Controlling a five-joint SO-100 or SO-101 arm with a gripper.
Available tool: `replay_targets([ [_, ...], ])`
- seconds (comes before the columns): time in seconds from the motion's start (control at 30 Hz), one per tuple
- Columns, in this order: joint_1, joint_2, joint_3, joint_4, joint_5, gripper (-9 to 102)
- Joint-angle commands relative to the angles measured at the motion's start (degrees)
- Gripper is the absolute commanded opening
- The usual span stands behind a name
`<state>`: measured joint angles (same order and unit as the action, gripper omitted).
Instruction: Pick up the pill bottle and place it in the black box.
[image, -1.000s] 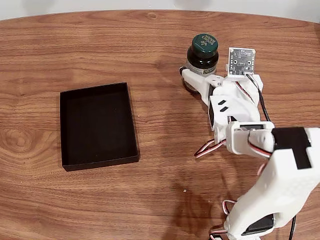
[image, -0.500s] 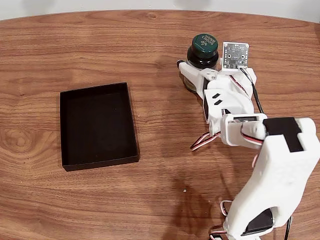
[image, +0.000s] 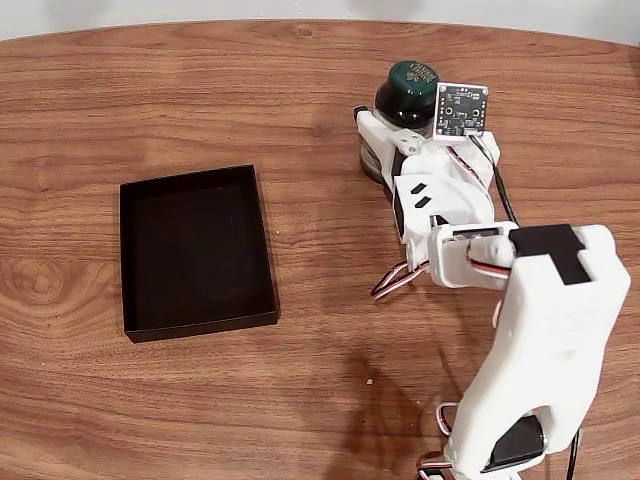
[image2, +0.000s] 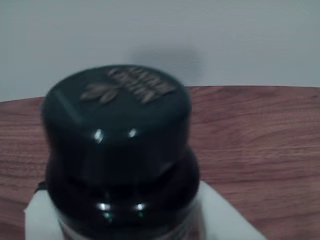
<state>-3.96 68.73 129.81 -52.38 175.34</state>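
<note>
Fixed view, L to R: black box (image: 128, 262) well left of gripper (image: 392, 152), interior bare. Pill bottle (image: 403, 88) upright on wood table (image: 300, 380), betw gripper fingers; white finger (image: 372, 135) at bottle's left side. Jaw grip: can't tell. Wrist view: green embossed cap (image2: 117, 117) close ahead, blurred.

Upright green-capped pill bottle (image: 405, 88); open black box (image: 196, 250)

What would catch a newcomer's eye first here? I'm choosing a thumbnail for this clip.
First the big white arm at the right of the fixed view, reaching up the wooden table with its gripper around the pill bottle. Next the black box, standing apart at the left. In the wrist view, the bottle's dark green cap looms close up.
</note>
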Motion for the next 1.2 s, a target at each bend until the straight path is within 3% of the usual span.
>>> replay_targets([
  [0.0,-1.49,1.05,-2.37,-3.16,-1.49,21],
  [0.2,-2.99,3.6,0.79,-4.92,-2.37,14],
  [0.6,-8.35,20.57,12.13,-5.1,-3.16,11],
  [1.17,-20.39,53.09,26.19,5.01,-0.62,10],
])
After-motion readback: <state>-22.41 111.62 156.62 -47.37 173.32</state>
